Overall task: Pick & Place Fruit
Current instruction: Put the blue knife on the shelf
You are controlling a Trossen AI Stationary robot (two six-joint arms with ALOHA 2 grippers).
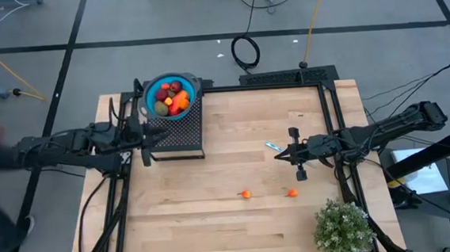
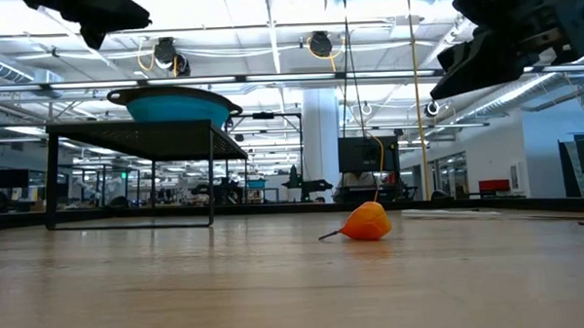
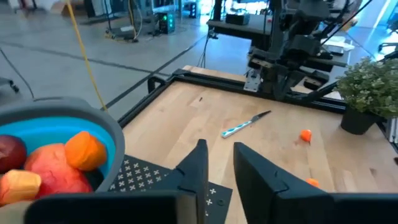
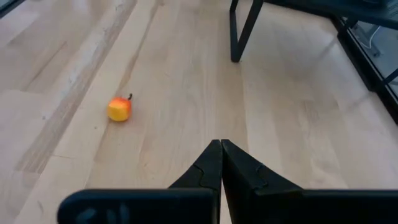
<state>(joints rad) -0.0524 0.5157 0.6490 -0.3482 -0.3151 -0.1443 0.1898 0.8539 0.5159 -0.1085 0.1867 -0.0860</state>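
A blue bowl point(image 1: 159, 88) holds several toy fruits point(image 1: 173, 98) and stands on a black mesh rack point(image 1: 176, 135) at the far left of the table. Two tiny orange fruits point(image 1: 246, 194) point(image 1: 292, 193) lie on the bare wood toward the near side; one shows in the low view point(image 2: 367, 223). My left gripper point(image 3: 219, 146) hovers beside the bowl's rim point(image 3: 74, 115), over the rack, its fingers a narrow gap apart with nothing between them. My right gripper point(image 4: 221, 144) is shut and empty above the table's right part point(image 1: 278, 156), an orange fruit point(image 4: 119, 109) lying ahead of it.
A thin silvery-blue utensil point(image 1: 273, 146) lies on the wood just beyond my right gripper. A bushy potted plant point(image 1: 343, 227) stands at the near right corner. Black frame rails point(image 1: 332, 126) run along the table's sides. Bare wood stretches across the middle and near left.
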